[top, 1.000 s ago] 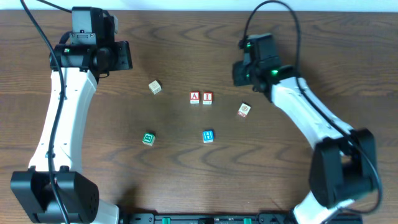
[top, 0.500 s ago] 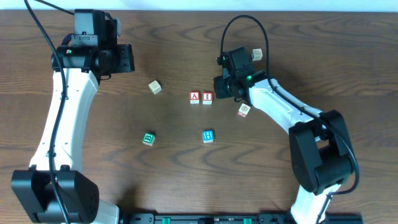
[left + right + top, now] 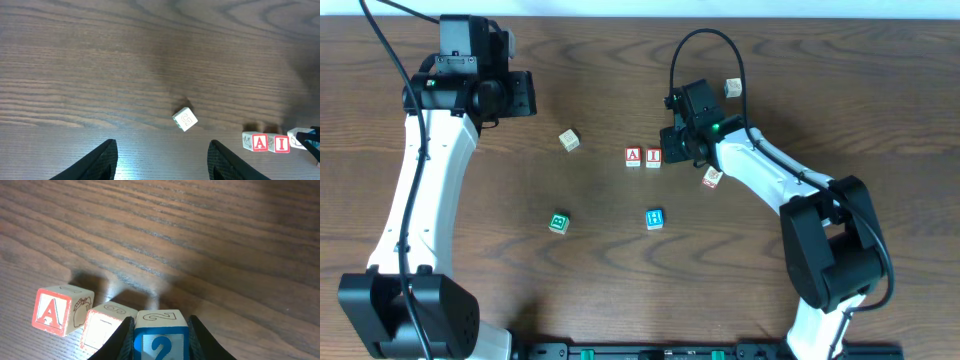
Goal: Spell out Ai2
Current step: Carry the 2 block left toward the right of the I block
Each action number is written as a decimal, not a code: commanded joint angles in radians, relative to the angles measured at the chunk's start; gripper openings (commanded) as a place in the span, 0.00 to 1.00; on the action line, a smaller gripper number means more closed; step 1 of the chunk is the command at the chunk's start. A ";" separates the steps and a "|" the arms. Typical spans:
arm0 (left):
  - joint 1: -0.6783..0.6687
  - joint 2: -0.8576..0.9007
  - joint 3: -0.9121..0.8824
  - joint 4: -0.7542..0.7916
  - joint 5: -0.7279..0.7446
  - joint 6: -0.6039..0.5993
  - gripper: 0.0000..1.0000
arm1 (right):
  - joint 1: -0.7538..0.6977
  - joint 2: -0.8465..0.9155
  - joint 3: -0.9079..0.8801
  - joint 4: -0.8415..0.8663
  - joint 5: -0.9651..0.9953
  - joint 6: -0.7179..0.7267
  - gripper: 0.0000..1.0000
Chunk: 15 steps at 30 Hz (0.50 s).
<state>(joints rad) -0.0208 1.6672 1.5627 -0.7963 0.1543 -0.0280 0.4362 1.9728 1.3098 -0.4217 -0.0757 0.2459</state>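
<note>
From overhead, the left gripper (image 3: 523, 95) is hovering over the far left part of the table (image 3: 600, 290), well apart from the blocks. The right gripper (image 3: 676, 141) is hanging just right of the A cube (image 3: 633, 156) and the I cube (image 3: 653, 156), which are sitting side by side in the middle. A plain cube (image 3: 569, 140), a green-framed cube (image 3: 558, 222), a blue H cube (image 3: 654, 218) and two more cubes (image 3: 713, 177) (image 3: 733, 88) are lying scattered around them.

In the left wrist view, the left gripper (image 3: 162, 160) is standing released, its fingers (image 3: 102, 160) spread with only bare wood between them. The plain cube (image 3: 185, 119) is lying beyond it, and the A cube (image 3: 260, 142) and I cube (image 3: 281, 144) are showing far to the right.

In the right wrist view, the right gripper (image 3: 161, 347) is grasping the 2 cube (image 3: 161, 337) between its fingers (image 3: 122, 337). That cube is sitting just right of the I cube (image 3: 105, 325), with the A cube (image 3: 50, 312) left of that; whether 2 and I are touching is unclear.
</note>
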 commanded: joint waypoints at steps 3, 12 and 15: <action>0.002 -0.020 -0.007 0.001 0.008 0.006 0.59 | 0.010 0.010 0.004 -0.001 0.008 0.015 0.01; 0.002 -0.019 -0.007 0.003 0.008 0.006 0.59 | 0.010 0.010 0.004 -0.001 0.008 0.015 0.16; 0.002 -0.019 -0.007 0.005 0.008 0.006 0.59 | 0.010 0.010 0.004 -0.002 0.008 0.015 0.18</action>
<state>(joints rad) -0.0208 1.6672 1.5627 -0.7959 0.1543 -0.0284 0.4362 1.9728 1.3098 -0.4232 -0.0750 0.2459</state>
